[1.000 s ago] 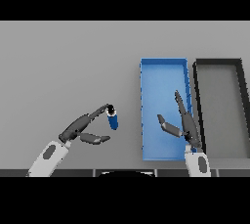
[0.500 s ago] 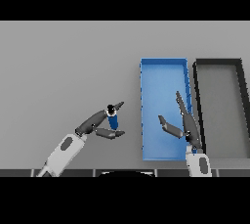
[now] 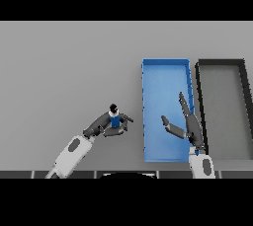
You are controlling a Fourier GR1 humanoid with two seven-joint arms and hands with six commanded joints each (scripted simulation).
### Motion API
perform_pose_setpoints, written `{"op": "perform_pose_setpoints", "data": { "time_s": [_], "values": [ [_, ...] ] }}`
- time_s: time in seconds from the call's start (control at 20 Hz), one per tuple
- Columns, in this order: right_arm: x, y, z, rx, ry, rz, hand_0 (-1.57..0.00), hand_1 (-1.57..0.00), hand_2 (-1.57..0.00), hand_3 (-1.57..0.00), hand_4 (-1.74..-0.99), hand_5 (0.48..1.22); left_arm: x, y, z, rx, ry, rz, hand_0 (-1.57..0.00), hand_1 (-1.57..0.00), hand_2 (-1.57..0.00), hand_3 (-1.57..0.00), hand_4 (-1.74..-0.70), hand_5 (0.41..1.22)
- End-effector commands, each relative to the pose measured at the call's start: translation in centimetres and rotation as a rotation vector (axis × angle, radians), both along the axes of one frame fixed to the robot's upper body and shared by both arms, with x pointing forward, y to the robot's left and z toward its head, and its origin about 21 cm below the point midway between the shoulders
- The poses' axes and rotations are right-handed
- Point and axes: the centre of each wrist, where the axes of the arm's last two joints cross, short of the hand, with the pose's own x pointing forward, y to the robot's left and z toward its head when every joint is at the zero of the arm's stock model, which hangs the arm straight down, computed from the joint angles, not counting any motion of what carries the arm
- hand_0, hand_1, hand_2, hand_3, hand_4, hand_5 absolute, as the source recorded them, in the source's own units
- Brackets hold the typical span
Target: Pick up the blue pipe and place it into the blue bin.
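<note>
Head view, single frame

Task progress: grasp judged done; the lift, the carry to the bin and the release are left.

Left hand: lower centre-left of the frame, fingers curled round the blue pipe, gripping it. The pipe stands roughly upright in the grasp, dark cap on top, and appears not yet lifted off the grey table. It sits just left of the blue bin, outside its near-left wall, not yet over it.

Right hand: lower right of centre, over the right side of the blue bin, fingers straight and spread, thumb out to the left, holding nothing.

Containers: blue bin, right of centre, long side running up the frame; nothing lies inside it as far as can be seen. Black bin, touching or just beside it at far right; it likewise shows no contents
</note>
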Motion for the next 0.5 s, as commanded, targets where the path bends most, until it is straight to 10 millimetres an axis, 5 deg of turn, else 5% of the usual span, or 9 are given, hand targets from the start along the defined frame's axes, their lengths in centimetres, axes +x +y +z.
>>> {"op": "perform_pose_setpoints", "data": {
  "time_s": [0.0,0.2,0.45],
  "values": [
    [0.1,-0.1,0.0,0.002,0.006,-0.002,0.00,0.00,0.00,0.00,-1.196,0.604,-0.1,-0.6,0.2,0.001,0.003,-0.021,-1.02,-1.11,-1.14,-1.10,-1.57,1.034],
    [0.4,0.0,-0.2,0.003,0.013,0.001,0.00,0.00,0.00,0.00,-1.190,0.600,-0.8,-1.2,0.0,-0.030,-0.061,-0.026,-1.35,-1.38,-1.40,-1.32,-1.67,1.144],
    [0.4,0.4,-0.1,-0.009,0.005,0.000,0.00,0.00,0.00,0.00,-1.187,0.605,-0.2,-2.4,2.9,-0.139,-0.153,-0.002,-1.50,-1.51,-1.51,-1.44,-1.72,1.196]
  ]
}}
